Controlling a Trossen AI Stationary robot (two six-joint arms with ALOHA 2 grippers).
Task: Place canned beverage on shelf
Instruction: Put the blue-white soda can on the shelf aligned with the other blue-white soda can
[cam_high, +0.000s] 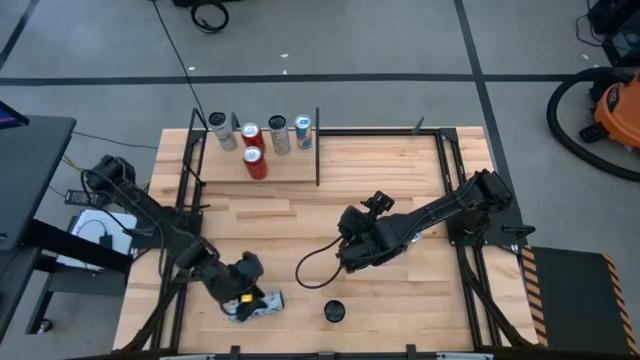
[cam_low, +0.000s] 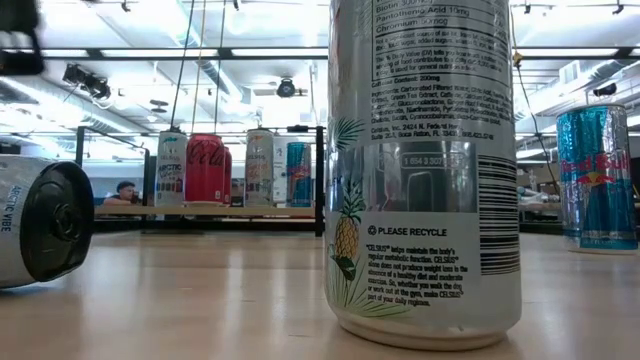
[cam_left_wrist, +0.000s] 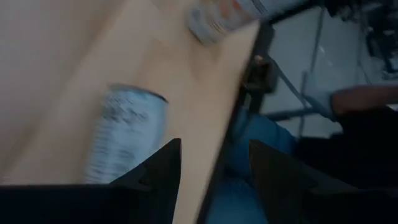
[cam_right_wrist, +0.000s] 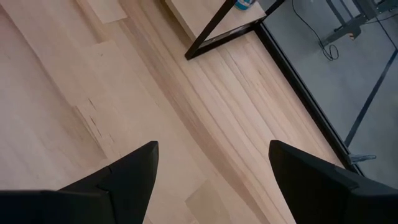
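holding five cans (cam_high: 271, 138), shelf (cam_high: 290, 168), left end effector (cam_high: 243, 296) partly apart, right end effector (cam_high: 345, 262) apart

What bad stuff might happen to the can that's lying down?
The silver can lying on its side sits near the wooden table's front edge, so a nudge from the left hand might roll it off. The pale wood shelf already holds five cans; adding one might topple the front red can.
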